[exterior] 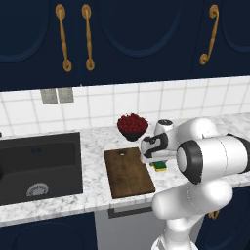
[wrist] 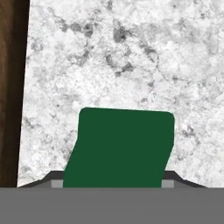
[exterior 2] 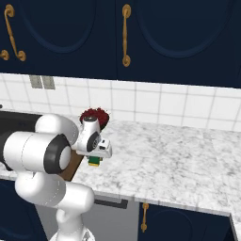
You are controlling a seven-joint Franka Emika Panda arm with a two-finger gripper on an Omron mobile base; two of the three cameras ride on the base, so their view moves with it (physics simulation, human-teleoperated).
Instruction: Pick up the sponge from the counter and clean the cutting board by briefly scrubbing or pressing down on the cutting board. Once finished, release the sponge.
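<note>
the sponge (wrist: 120, 146) sat on the counter (wrist: 131, 57) just right of the cutting board (exterior: 128, 172), directly under the gripper (exterior: 157, 163). its fingers flanked the sponge; whether they gripped it i cannot tell.

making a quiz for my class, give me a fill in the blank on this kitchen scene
1. The sponge lies on the counter just to the ____ of the cutting board in the left base view.
2. The top of the sponge is ____ in colour.
3. The bowl behind the board holds ____ food.
4. The sink is ____ in colour.

Missing words: right; green; red; black
</note>
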